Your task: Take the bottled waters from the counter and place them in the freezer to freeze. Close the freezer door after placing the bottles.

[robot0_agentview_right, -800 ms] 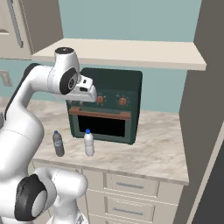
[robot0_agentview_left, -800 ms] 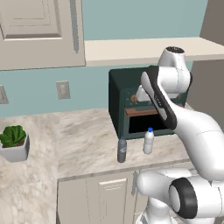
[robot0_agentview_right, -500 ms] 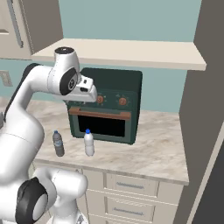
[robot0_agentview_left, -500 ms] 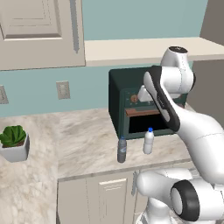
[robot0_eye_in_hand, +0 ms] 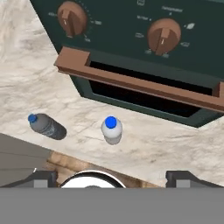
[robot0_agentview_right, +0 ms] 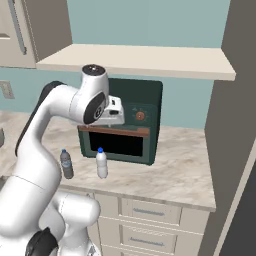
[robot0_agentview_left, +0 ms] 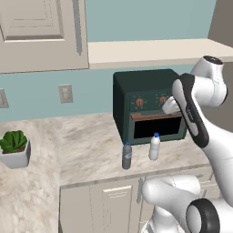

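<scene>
Two bottled waters stand on the beige marbled counter in front of a dark green toaster oven. The whitish one with a blue cap is on the right. The darker grey one is to its left, near the counter's front edge. My gripper hangs open and empty, well above the whitish bottle, level with the oven's handle. Both fingertips stand far apart. The freezer and its door are out of view.
The oven's brown handle and two knobs lie just beyond the hand. A cream shelf runs above the oven. A potted plant sits far left. A tall grey-brown panel bounds the counter on the right.
The arm has swung a little to the right and lowered the hand slightly in front of the oven. Bottles and camera have stayed put.
</scene>
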{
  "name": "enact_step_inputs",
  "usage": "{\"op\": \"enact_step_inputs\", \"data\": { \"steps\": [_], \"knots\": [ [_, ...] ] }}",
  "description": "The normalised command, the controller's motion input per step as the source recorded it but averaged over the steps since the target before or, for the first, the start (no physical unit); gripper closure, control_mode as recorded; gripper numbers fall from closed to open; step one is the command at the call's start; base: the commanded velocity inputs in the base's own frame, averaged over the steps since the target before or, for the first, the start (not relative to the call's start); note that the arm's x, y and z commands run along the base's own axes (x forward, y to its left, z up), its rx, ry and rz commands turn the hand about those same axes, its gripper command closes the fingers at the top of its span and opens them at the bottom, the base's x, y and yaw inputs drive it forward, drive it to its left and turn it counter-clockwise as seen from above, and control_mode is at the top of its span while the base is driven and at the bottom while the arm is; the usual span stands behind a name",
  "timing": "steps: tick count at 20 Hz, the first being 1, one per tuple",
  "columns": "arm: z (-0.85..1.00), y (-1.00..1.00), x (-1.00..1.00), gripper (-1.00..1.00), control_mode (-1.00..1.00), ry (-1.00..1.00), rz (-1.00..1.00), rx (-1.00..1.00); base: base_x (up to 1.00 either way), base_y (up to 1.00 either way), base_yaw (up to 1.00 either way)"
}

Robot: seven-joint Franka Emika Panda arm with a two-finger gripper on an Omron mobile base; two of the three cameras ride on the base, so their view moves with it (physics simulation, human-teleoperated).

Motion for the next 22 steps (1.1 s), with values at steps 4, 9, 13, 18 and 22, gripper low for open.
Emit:
{"op": "enact_step_inputs", "data": {
  "steps": [4,9,13,18,22],
  "knots": [
    [-0.17,-0.57,-0.10,-1.00,-1.00,-0.01,0.23,0.06,0.00,0.00,0.00],
    [-0.17,-0.31,-0.21,-1.00,-1.00,-0.06,0.34,0.06,0.00,0.00,0.00],
    [-0.33,-0.03,-0.01,-1.00,-1.00,-0.05,0.40,0.09,0.00,0.00,0.00],
    [-0.41,0.00,0.00,-1.00,-1.00,-0.14,0.38,0.14,0.00,0.00,0.00],
    [-0.39,-0.08,0.02,-1.00,-1.00,-0.24,0.34,0.17,0.00,0.00,0.00]
  ]
}}
